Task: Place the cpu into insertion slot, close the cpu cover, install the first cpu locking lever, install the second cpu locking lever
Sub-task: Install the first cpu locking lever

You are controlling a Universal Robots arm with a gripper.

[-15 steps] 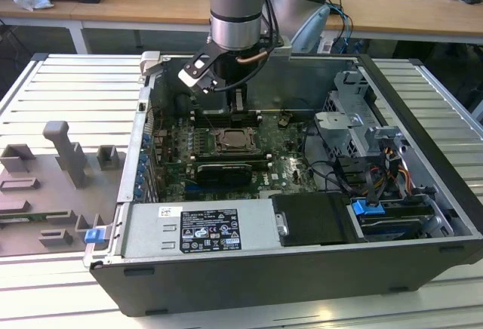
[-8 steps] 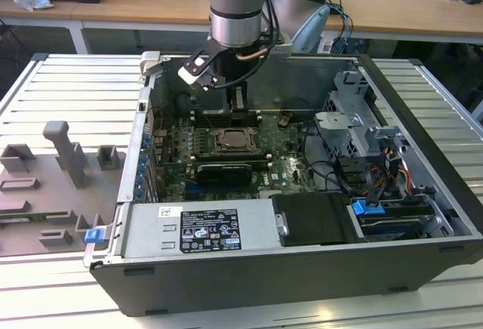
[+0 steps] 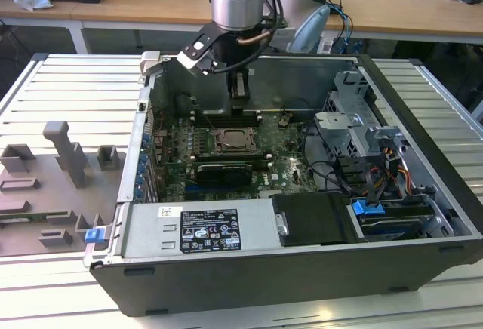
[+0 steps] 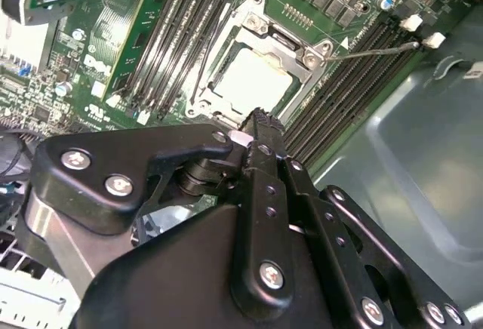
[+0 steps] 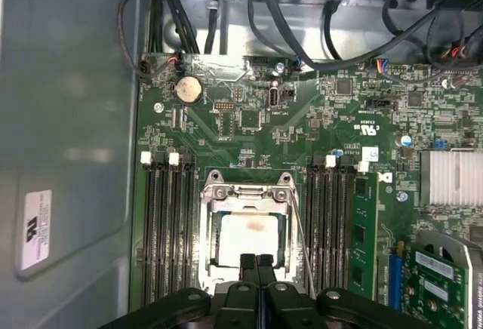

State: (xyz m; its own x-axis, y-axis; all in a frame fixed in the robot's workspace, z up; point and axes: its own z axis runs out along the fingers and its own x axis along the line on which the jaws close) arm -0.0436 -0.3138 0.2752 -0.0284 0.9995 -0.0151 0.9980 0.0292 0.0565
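Note:
The cpu (image 5: 249,237) lies pale and flat in the insertion slot (image 3: 235,141) on the green board. The cpu cover (image 5: 245,193) rests down around it, so the chip's face (image 4: 249,80) shows through the window. One thin locking lever (image 4: 377,48) sticks out from the socket's corner toward the case wall; a second one runs as a wire (image 5: 302,246) along one side of the socket. My gripper (image 5: 256,259) hangs just above the socket's edge, its two black fingers pressed together with nothing between them. In the exterior view the gripper (image 3: 238,106) points down into the case behind the socket.
Long black memory slots (image 5: 166,231) flank the socket on both sides. A black graphics card (image 3: 223,172) sits in front of it, a power supply (image 3: 200,231) at the case front, and a drive cage with cables (image 3: 355,129) on the exterior view's right. A grey fixture (image 3: 60,170) stands outside the case.

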